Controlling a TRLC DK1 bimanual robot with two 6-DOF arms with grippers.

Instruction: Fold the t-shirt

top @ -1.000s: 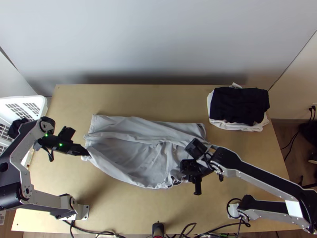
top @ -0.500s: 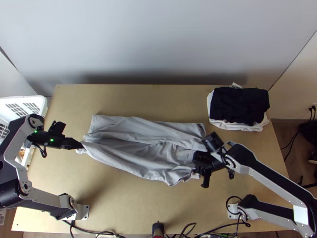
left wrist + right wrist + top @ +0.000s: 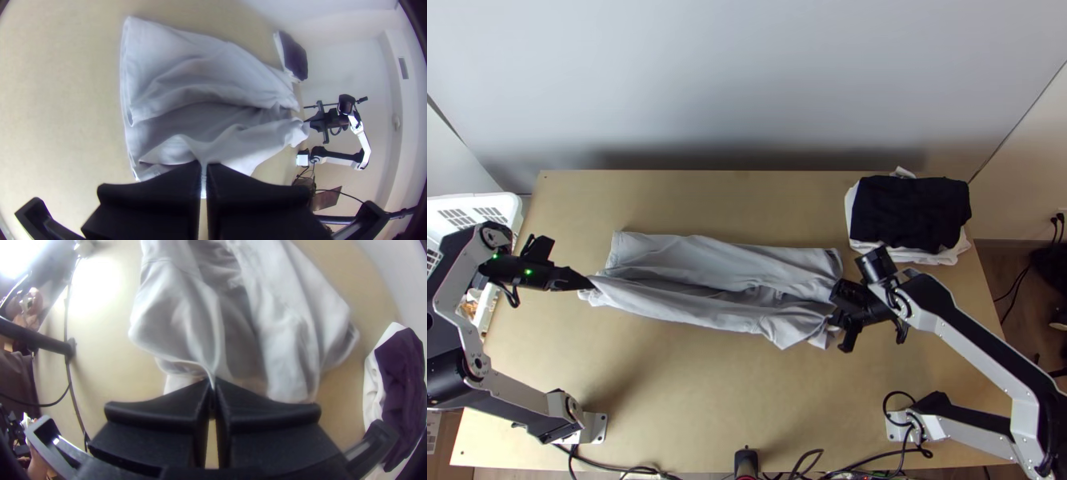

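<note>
In the top view my left gripper is at the left end of the light grey t-shirt, and my right gripper is at its lower right corner. The shirt lies in a long wide strip, its near layer folded toward the far one, with a dark hollow between. The left wrist view has my left gripper shut on a pinch of the shirt. In the right wrist view my right gripper is shut on an edge of the shirt, which hangs in creases from the fingers.
A stack of black and white cloths lies at the table's far right corner. The white basket stands at the left edge, beside the left arm. Bare wood stretches between the shirt and the near edge, where cables run.
Both grippers have moved up the picture with the shirt's near edge, the right one also rightward and the left one slightly left. The near part now lies closer to the far part.
</note>
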